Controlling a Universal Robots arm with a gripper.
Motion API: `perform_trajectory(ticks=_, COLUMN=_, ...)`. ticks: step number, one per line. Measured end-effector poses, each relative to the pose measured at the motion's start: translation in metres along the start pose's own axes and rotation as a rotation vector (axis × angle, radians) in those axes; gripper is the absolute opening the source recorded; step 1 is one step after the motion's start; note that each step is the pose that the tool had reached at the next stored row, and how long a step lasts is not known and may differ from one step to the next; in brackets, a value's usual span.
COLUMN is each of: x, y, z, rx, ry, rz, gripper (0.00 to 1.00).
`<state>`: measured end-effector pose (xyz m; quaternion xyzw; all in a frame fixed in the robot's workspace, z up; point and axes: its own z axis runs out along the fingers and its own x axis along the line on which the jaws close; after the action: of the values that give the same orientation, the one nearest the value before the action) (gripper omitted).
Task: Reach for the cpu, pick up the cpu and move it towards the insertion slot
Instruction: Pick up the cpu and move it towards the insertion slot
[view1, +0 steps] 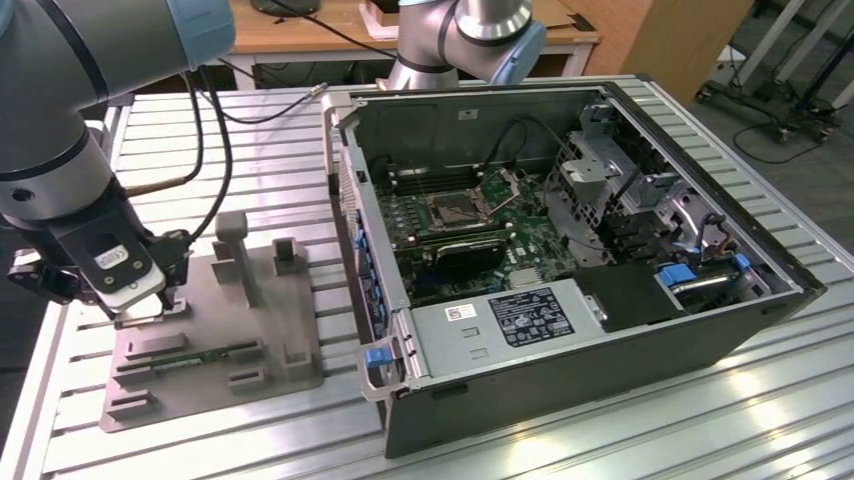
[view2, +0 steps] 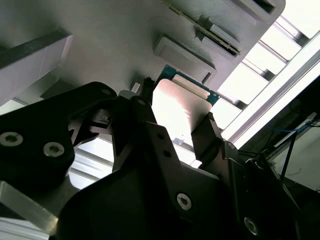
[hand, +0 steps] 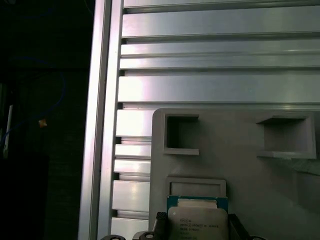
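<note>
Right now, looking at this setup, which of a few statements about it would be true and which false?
1. The gripper is over the grey plastic tray, outside the computer case. True.
2. The cpu sits in the insertion slot. False: it is between the gripper's fingers, at the tray.
3. The computer case lies open, with its motherboard showing. True.
4. The gripper grips the green memory stick. False: the stick lies on the tray, apart from the gripper.
</note>
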<state>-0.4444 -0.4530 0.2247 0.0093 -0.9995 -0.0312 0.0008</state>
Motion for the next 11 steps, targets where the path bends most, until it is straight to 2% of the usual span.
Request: perform_trajectory(ticks=11, x=0.0000, y=0.0002, z=-0.0039, rx=0.0001, ry=0.0001, rz=0.000, gripper=0.55)
